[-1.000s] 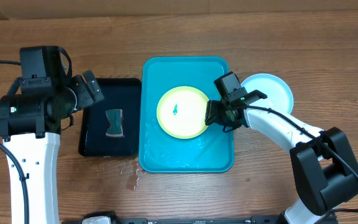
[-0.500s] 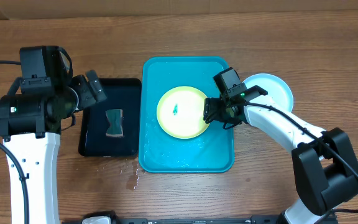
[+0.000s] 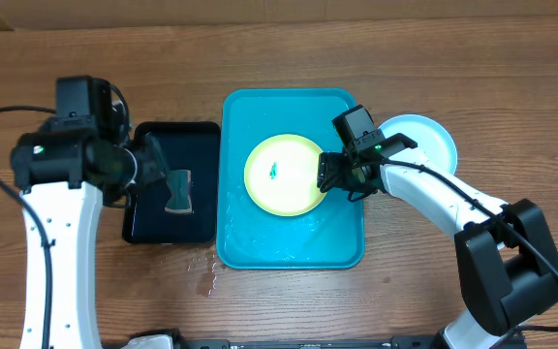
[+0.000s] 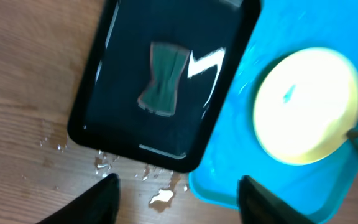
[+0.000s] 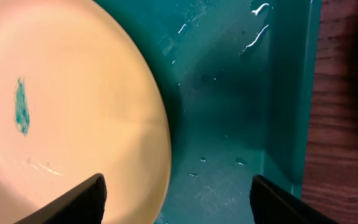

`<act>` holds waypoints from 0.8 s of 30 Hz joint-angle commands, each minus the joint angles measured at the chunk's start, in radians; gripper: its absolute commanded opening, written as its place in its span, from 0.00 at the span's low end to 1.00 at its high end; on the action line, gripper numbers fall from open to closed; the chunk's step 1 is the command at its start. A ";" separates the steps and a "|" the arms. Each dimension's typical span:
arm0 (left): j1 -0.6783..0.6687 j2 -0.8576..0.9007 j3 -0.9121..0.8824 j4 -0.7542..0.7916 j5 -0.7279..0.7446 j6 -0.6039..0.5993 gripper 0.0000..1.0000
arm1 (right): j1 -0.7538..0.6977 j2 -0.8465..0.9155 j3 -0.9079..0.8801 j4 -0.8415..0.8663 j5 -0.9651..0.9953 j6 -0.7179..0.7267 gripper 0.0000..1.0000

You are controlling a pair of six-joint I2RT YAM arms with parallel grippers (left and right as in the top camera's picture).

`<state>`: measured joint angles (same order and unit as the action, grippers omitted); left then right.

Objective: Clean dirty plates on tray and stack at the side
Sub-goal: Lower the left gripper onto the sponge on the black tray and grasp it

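A lime-green rimmed plate (image 3: 281,174) with a small teal smudge lies in the turquoise tray (image 3: 289,242). It also shows in the left wrist view (image 4: 306,106) and the right wrist view (image 5: 67,106). A light blue plate (image 3: 422,141) sits on the table right of the tray. My right gripper (image 3: 342,182) is open, straddling the green plate's right rim over the tray floor (image 5: 229,124). My left gripper (image 3: 158,167) is open above the black tray, empty.
A smaller black tray (image 3: 172,184) left of the turquoise tray holds a grey-green sponge (image 3: 177,190), seen too in the left wrist view (image 4: 163,78). Water drops (image 3: 204,276) lie on the wooden table by the trays' front edges.
My left arm has swung right and slightly back, bringing its gripper over the black tray near the sponge. The right gripper has shifted slightly toward the plate's rim and now holds still.
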<state>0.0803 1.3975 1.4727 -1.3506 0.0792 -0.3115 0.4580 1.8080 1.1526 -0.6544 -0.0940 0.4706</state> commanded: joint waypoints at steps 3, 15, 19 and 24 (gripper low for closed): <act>-0.003 0.056 -0.146 0.060 0.020 0.024 0.43 | -0.004 0.006 -0.002 0.002 0.014 -0.004 0.75; -0.046 0.163 -0.196 0.130 0.016 0.027 0.05 | -0.004 0.006 -0.002 0.002 0.014 -0.004 0.75; -0.074 0.195 -0.196 0.161 -0.006 0.021 0.11 | -0.004 0.006 -0.002 0.001 0.014 -0.005 0.75; -0.083 0.243 -0.196 0.185 -0.059 -0.027 0.38 | -0.004 0.006 -0.002 0.001 0.015 -0.005 0.75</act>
<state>0.0040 1.6058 1.2831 -1.1748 0.0711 -0.2993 0.4580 1.8080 1.1526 -0.6559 -0.0887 0.4709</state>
